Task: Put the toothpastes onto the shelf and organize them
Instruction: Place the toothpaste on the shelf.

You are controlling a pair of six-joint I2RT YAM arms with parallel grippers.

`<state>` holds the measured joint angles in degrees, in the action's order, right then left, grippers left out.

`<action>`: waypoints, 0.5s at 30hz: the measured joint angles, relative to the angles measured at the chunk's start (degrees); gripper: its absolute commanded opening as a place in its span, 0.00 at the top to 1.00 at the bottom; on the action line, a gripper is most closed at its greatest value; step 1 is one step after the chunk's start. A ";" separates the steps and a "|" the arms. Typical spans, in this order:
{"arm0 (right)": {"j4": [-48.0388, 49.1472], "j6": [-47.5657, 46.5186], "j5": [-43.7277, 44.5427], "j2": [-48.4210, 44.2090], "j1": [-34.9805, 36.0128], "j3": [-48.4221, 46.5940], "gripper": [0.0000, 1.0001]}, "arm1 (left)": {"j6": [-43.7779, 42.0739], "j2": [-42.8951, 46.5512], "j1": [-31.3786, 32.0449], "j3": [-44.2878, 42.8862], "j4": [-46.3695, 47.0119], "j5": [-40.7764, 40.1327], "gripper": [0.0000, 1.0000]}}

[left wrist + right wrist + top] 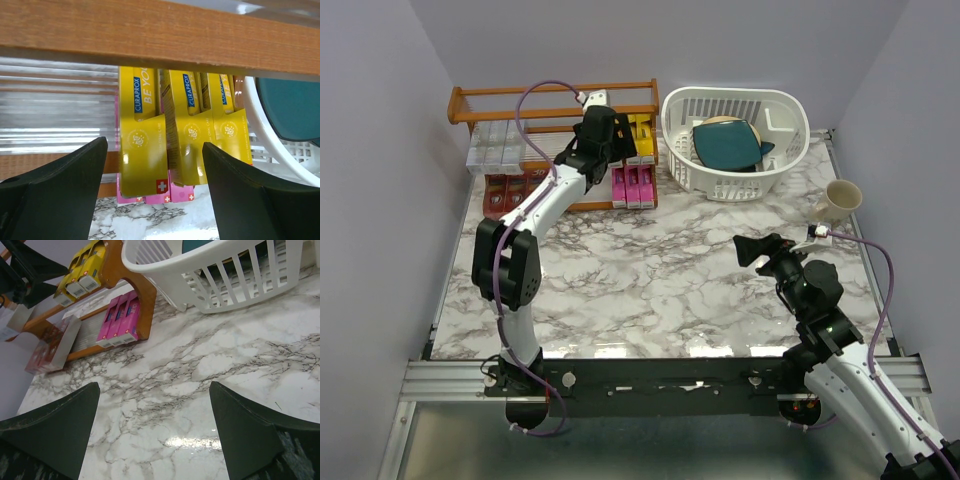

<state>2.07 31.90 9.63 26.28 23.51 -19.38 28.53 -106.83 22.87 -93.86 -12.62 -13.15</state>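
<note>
The shelf point(500, 95) stands at the back left of the marble table. Yellow toothpastes point(642, 135) lie on its upper tier at the right end, with pink toothpastes point(632, 186) below them. Red cartons point(505, 190) and silver-grey cartons point(500, 148) fill the left part. My left gripper point(617, 140) hovers at the shelf's right part, open and empty. In the left wrist view its jaws point(154, 145) frame the yellow cartons point(142, 145) under the wooden rail point(150, 30); the middle one point(190, 135) is slightly askew. My right gripper point(154, 385) hangs open over bare marble.
A white slotted basket point(735, 140) holding a teal object point(725, 145) stands right of the shelf, close to its end. A cream mug point(837, 200) sits near the table's right edge. The marble top point(660, 280) stretches between the arms.
</note>
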 measured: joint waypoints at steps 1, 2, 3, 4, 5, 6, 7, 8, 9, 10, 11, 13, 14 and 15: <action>0.00 0.00 0.00 0.00 0.00 0.00 0.01 | -0.04 -0.39 0.00 -0.46 -0.11 0.26 0.12; 0.00 -0.02 0.00 -0.02 0.00 0.00 0.01 | -0.07 -0.87 0.00 -1.01 -0.35 0.50 0.12; 0.00 -0.02 0.00 -0.04 0.00 0.00 0.01 | -0.17 -1.51 0.00 -1.77 -0.42 0.87 0.12; 0.00 -0.02 0.00 -0.07 0.00 0.00 0.01 | -0.22 -2.08 0.00 -2.49 -0.44 1.33 0.12; 0.00 -0.02 0.00 -0.07 0.00 0.00 0.01 | -0.22 -2.47 0.00 -3.08 -0.46 1.75 0.12; 0.00 -0.02 0.00 -0.04 0.00 0.00 0.01 | -0.22 -2.80 0.00 -3.61 -0.44 2.19 0.12; 0.00 -0.02 0.00 -0.04 0.00 0.00 0.01 | -0.22 -2.99 0.00 -4.00 -0.46 2.60 0.12; 0.00 -0.02 0.00 -0.04 0.00 0.00 0.01 | -0.22 -3.13 0.00 -4.28 -0.42 3.26 0.12; 0.00 0.00 0.00 -0.04 0.00 0.00 0.01 | -0.20 -3.13 0.00 -4.39 -0.44 3.74 0.12; 0.00 -0.02 0.00 -0.04 0.00 0.00 0.01 | -0.20 -3.13 0.00 -4.50 -0.46 4.04 0.12; 0.00 -0.02 0.00 -0.04 0.00 0.00 0.01 | -0.20 -3.15 0.00 -4.66 -0.46 4.33 0.12; 0.00 -0.02 0.00 -0.04 0.00 0.00 0.01 | -0.22 -3.17 0.00 -4.81 -0.46 5.11 0.12; 0.00 -0.02 0.00 -0.04 0.00 0.00 0.01 | -0.22 -3.17 0.00 -4.81 -0.46 5.29 0.12; 0.00 -0.02 0.00 -0.04 0.00 0.00 0.01 | -0.22 -3.17 -0.04 -4.81 -0.46 5.40 0.10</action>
<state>2.07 31.88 9.63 26.24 23.51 -19.38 28.32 -110.00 22.83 -98.67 -13.08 -7.75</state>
